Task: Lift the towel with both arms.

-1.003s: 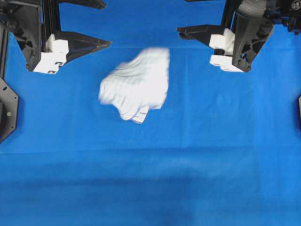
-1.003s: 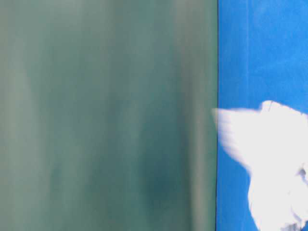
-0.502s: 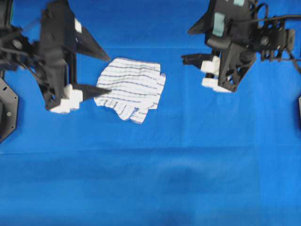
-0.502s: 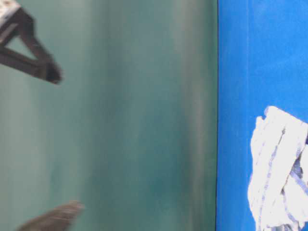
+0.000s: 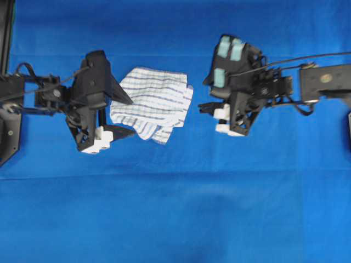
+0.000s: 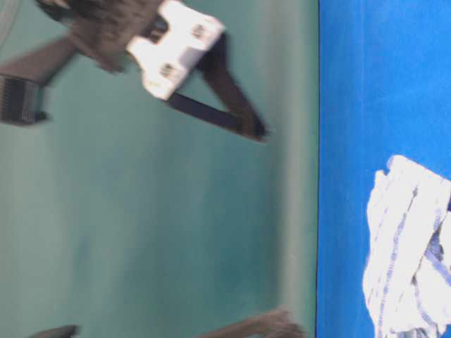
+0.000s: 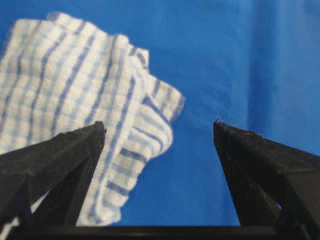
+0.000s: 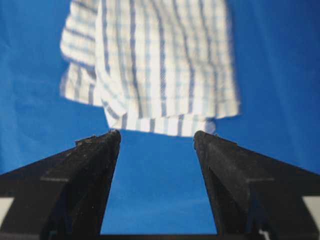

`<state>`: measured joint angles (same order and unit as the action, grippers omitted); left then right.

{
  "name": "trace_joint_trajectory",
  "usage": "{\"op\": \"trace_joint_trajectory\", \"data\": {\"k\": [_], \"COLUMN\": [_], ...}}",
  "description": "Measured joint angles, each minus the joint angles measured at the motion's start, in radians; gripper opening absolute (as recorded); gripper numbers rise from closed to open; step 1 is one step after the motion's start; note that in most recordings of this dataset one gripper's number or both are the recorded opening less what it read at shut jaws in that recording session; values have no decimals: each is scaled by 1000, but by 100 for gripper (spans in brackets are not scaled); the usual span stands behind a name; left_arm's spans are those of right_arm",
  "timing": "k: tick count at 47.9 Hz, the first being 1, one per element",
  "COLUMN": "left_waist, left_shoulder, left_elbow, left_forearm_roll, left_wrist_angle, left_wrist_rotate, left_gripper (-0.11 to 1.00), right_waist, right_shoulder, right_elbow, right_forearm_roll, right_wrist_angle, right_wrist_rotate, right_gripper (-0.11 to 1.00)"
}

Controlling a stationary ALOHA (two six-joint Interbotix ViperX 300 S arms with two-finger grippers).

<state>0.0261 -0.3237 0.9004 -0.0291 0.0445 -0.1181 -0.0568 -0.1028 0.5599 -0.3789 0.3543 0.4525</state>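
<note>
Work surface (image 5: 175,219): flat, covered edge to edge with a plain bright blue cloth; faint creases run across it in the overhead view.

Item lying on it: one towel (image 5: 153,104), white with thin blue-grey plaid stripes, crumpled and partly folded over itself, its lower corner bunched. It sits in the upper middle of the surface in the overhead view. In the table-level view its folds rise slightly off the blue cloth.

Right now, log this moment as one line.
phase: approach | towel: flat on blue cloth, not lifted | left pincer: open at its left edge | right pincer: open, clear of right edge
</note>
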Motion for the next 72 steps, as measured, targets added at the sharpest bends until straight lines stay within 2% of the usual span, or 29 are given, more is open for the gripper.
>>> {"op": "trace_joint_trajectory", "data": {"k": [9, 25, 35, 45, 49, 54, 56, 61, 64, 72], "left_waist": [-31, -38, -41, -44, -44, -40, -37, -34, -35, -35], "left_shoulder": [121, 325, 380, 393, 394, 396, 397, 399, 399, 399], "left_elbow": [37, 38, 35, 34, 34, 34, 34, 32, 34, 34], "left_forearm_roll": [2, 0, 0, 0, 2, -2, -2, -3, -2, -3], "left_wrist_angle": [-129, -247, -307, -318, -318, -318, -318, -316, -313, -307], "left_wrist_rotate": [-15, -15, -14, -15, -15, -15, -15, -15, -15, -14], "left_gripper": [92, 92, 92, 88, 81, 61, 50, 19, 6, 5], "right_waist": [-14, -37, -41, -41, -41, -41, -43, -46, -51, -55], "right_shoulder": [133, 310, 376, 391, 391, 391, 393, 394, 394, 394], "right_elbow": [5, -2, -32, -46, -48, -46, -48, -51, -51, -51], "right_forearm_roll": [0, 0, 0, 0, 0, 0, 0, 0, 0, 0], "right_wrist_angle": [-87, -232, -278, -281, -281, -282, -284, -287, -287, -288], "right_wrist_rotate": [15, 38, 38, 38, 38, 38, 38, 38, 38, 38], "right_gripper": [64, 64, 64, 63, 63, 59, 51, 19, 3, 2]}}
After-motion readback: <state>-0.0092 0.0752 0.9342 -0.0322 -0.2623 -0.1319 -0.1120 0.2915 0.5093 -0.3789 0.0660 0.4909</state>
